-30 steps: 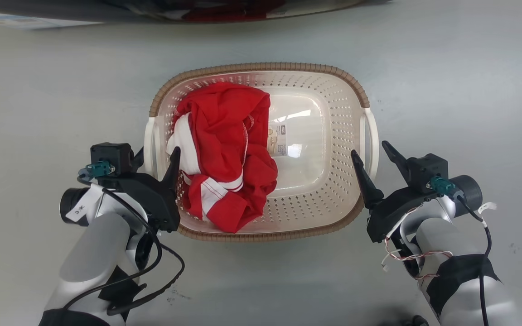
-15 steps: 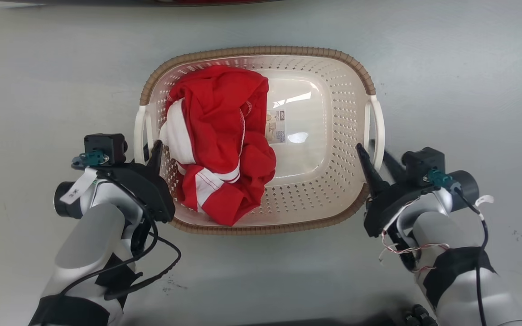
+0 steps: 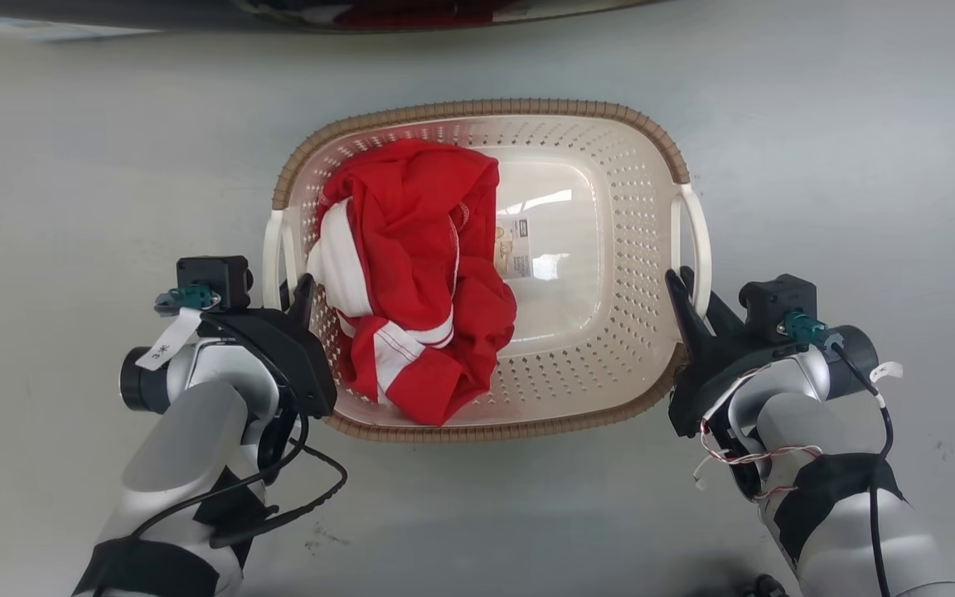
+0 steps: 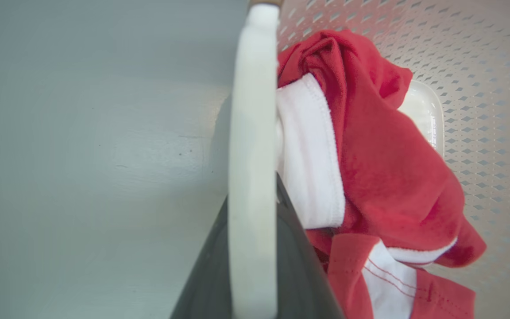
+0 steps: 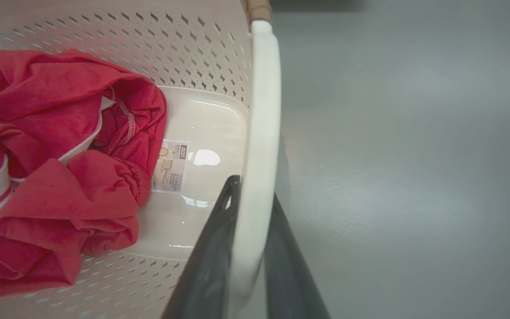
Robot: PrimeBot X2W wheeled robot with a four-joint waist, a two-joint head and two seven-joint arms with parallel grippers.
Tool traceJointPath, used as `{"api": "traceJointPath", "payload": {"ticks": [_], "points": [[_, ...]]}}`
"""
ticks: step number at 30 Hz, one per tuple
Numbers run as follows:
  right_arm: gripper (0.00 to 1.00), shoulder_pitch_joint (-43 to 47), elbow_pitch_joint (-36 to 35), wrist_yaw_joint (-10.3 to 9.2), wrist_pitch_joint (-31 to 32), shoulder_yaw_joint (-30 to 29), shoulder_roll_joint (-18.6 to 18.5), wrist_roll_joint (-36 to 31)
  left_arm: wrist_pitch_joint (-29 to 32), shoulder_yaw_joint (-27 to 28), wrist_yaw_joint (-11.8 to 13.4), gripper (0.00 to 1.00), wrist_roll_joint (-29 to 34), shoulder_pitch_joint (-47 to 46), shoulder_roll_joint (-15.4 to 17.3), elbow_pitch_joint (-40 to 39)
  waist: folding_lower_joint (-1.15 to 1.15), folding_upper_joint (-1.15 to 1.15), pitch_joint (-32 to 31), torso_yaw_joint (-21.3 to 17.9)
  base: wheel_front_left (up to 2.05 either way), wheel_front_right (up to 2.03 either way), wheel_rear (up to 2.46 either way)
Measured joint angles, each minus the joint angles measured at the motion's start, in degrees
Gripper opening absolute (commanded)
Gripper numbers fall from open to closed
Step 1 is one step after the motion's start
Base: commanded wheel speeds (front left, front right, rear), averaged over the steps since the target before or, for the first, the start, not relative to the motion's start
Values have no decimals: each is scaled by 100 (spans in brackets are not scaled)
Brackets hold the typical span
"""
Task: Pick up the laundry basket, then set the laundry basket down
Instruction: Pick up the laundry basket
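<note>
The laundry basket [image 3: 477, 108] sits in the middle of the head view on the smooth grey floor [image 3: 71, 166]. I cannot tell whether it rests there or hangs just above. My left gripper [image 3: 293, 290] is at its left handle [image 3: 277, 249] and my right gripper [image 3: 683, 282] at its right handle [image 3: 697, 240].

The head view leaves the grip unclear, but the wrist views settle it. In the left wrist view my dark fingers [image 4: 301, 266] press close on both sides of the white bar, clamped on it. In the right wrist view my fingers [image 5: 210, 257] squeeze the other handle the same way, one inside the basket wall and one outside.

The basket is glossy cream plastic, a rounded rectangle. Its sloping walls are pierced with rows of small holes, and its brown rim is ribbed like weave. A crumpled red garment [image 3: 411, 274] with white bands and visible stitching fills its left half.

The right wrist view shows most clearly the paper label [image 5: 171, 166] stuck to the shiny bare bottom. It carries a small dark logo and lines of print too small to read.
</note>
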Motion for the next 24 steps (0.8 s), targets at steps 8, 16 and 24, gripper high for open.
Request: {"api": "traceJointPath", "payload": {"ticks": [8,16,24], "points": [[0,-68,454,59,1,77,5,40,133,-120,-1,0,-88,-68,-105,274,0,0,-338,50,0,0,0],[0,-155,918,133,285,189,5,48,604,-232,-36,0,-298,-79,-188,558,-1,0,-796,109,0,0,0],[0,-152,1300,179,635,261,63,148,1160,-283,-36,0,-594,-16,-223,715,-1,0,-1369,161,0,0,0]]}}
